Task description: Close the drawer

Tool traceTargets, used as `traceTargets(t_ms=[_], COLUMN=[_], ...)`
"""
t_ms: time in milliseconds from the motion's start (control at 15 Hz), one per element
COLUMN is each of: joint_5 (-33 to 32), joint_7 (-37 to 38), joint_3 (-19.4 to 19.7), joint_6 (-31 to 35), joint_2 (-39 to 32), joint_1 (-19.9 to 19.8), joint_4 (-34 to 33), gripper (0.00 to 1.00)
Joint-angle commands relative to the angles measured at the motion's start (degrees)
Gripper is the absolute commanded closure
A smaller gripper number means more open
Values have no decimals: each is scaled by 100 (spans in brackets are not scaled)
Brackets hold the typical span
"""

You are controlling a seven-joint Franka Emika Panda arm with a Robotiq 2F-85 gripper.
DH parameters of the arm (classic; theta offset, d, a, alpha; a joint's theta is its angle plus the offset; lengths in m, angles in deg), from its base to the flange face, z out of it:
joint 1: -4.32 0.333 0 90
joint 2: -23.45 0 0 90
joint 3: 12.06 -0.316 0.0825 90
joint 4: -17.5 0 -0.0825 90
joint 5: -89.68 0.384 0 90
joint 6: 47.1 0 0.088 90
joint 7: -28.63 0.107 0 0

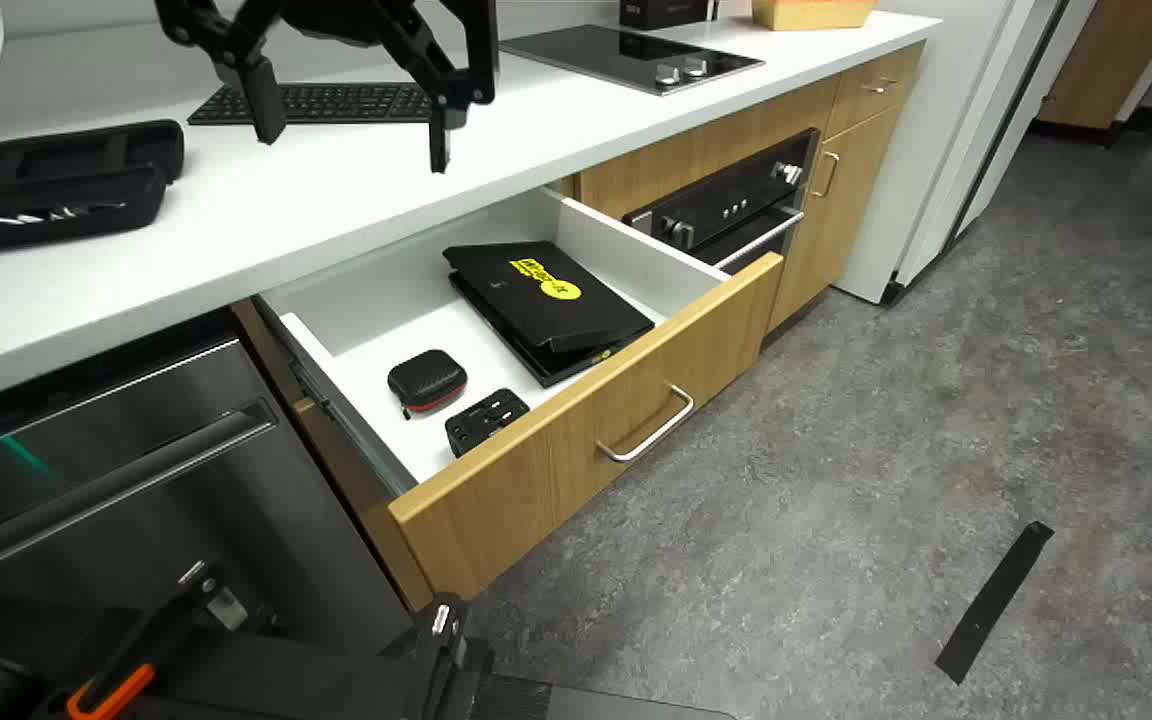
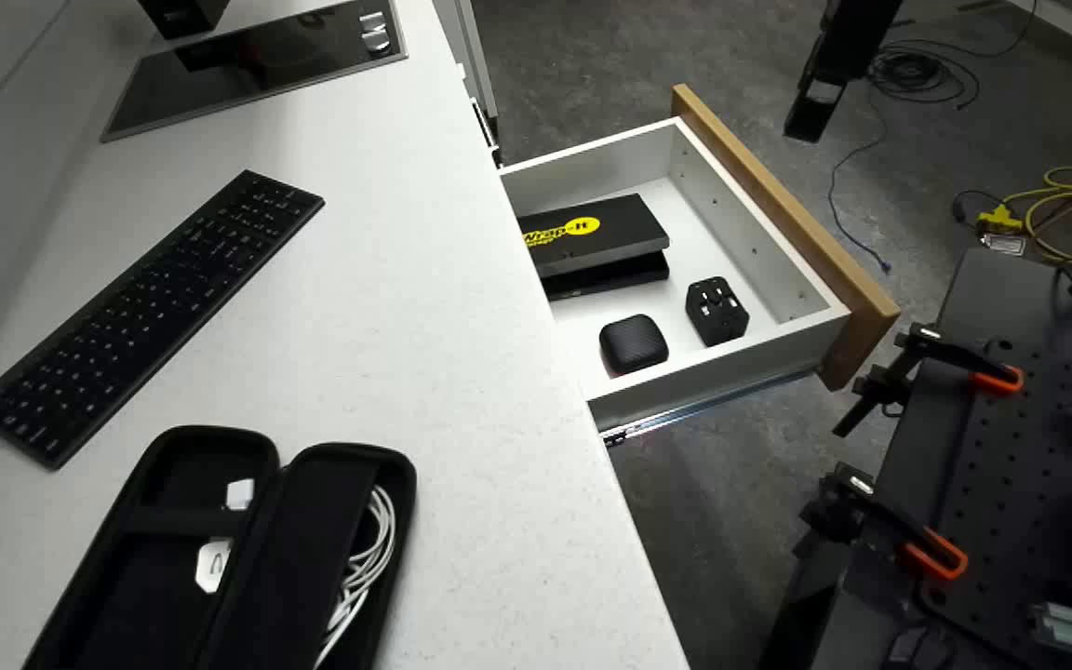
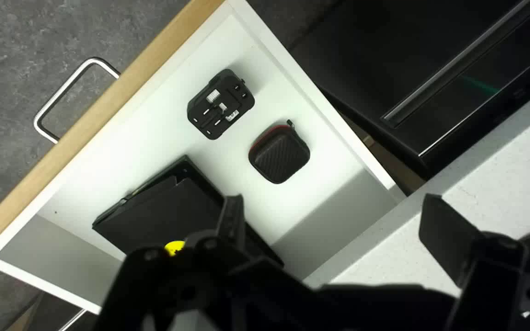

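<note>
Nearest in the wrist view: gripper (image 3: 332, 207), fingers (image 3: 446, 236) spread wide apart, nothing held between. Overlaps drawer (image 3: 141, 133) and countertop (image 3: 499, 170) from that viewpoint; height above either not determinable.

Drawer position: below the countertop, pulled well out, white inner walls and bottom exposed. Clearly visible in an exterior view: side runner (image 2: 708, 407), extended out past the countertop edge.

Task status (judged): closing stroke not begun. No contact visible with oak front panel (image 2: 779, 205) or silver bar handle (image 3: 64, 91). Left to do, by the look of it: bring the fingers outside the front panel, bear against the oak face, push inward until level with the neighbouring cabinet door (image 1: 831, 230).

Contents: black box (image 1: 546, 310) with yellow label, lid askew; small black case (image 3: 279, 154) with red trim; plug adapter (image 3: 221, 103). Lying apart from one another on the drawer bottom, apparently below rim height; jamming unlikely. Avoid a sharp push, to limit sliding.

Beside the drawer: dark appliance (image 1: 236, 500) on one side, built-in oven (image 1: 726, 205) on the other. On the countertop: keyboard (image 2: 145, 316) and opened-out cable case (image 2: 285, 558), both outside the drawer's path.
</note>
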Motion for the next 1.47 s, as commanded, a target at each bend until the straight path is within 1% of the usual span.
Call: traceTargets(t_ms=[0, 67, 133, 267, 400, 533, 733, 933, 1000, 1067, 1133, 1267, 1400], joint_5=[62, -116, -192, -398, -636, -790, -771, -575, -518, -386, -556, -481, -460], joint_7=[-44, 111, 220, 317, 402, 493, 536, 618, 688, 624, 507, 532, 546], joint_3=[-94, -190, -219, -176, -45, 123, 399, 583, 603, 610, 531, 509, 498], joint_6=[-21, 163, 195, 290, 558, 911, 1489, 1982, 2029, 1863, 1873, 1872, 1872], joint_2=[-11, -86, -146, -314, -637, -1105, -1946, -2851, -3087, -3212, -2721, -3086, -3205], joint_1=[-92, -219, -311, -553, -889, -1235, -1586, -1757, -1810, -1827, -1872, -1921, -1931], joint_4=[-10, 12, -9, -66, -164, -306, -582, -936, -1049, -1148, -795, -987, -1072], gripper=[0, 0, 0, 0, 0, 0, 0, 0, 0, 0, 0, 0, 0])
